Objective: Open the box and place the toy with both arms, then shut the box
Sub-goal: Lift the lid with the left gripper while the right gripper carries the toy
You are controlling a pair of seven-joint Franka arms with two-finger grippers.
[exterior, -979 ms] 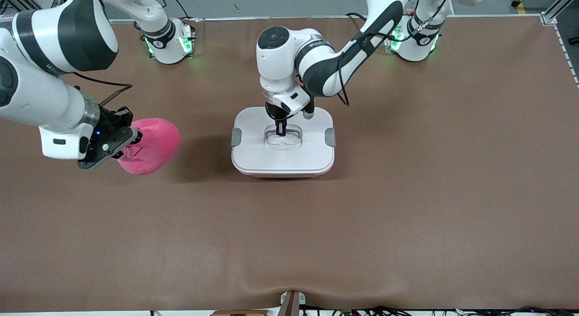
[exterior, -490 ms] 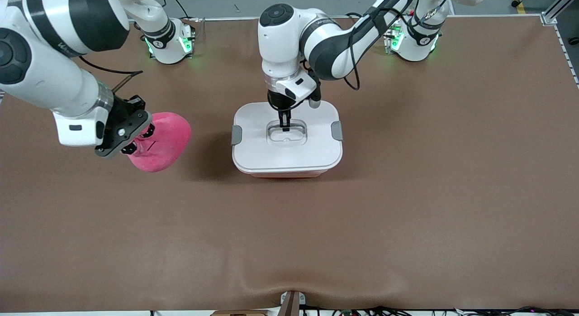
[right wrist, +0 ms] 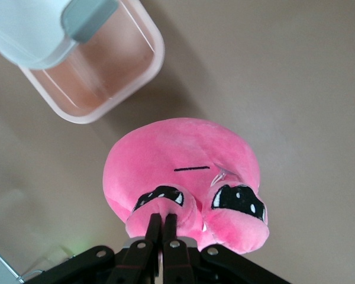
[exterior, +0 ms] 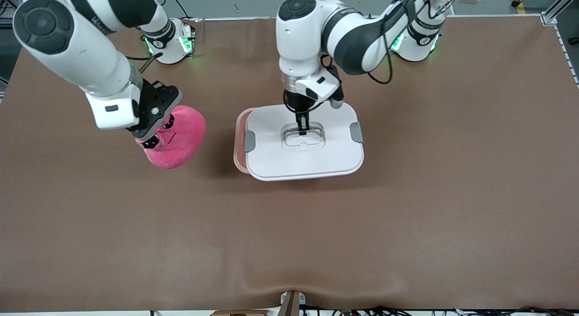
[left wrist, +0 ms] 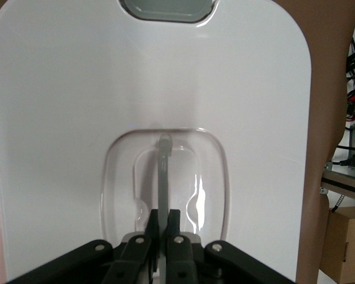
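Left gripper [exterior: 302, 128] clamped on the clear recessed handle of the white plastic lid [exterior: 307, 157], lifted over the pale pink tub [exterior: 239, 144]; right gripper [exterior: 156, 136] pinching the round hot-pink plush toy [exterior: 181, 141], airborne beside the tub.

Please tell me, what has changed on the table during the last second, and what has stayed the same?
The left gripper, shut on the handle, lifted the white lid off and carried it toward the left arm's end, uncovering a strip of the pink tub. The right gripper raised the toy and brought it closer to the box. Both grips stayed shut; the tub stayed put.
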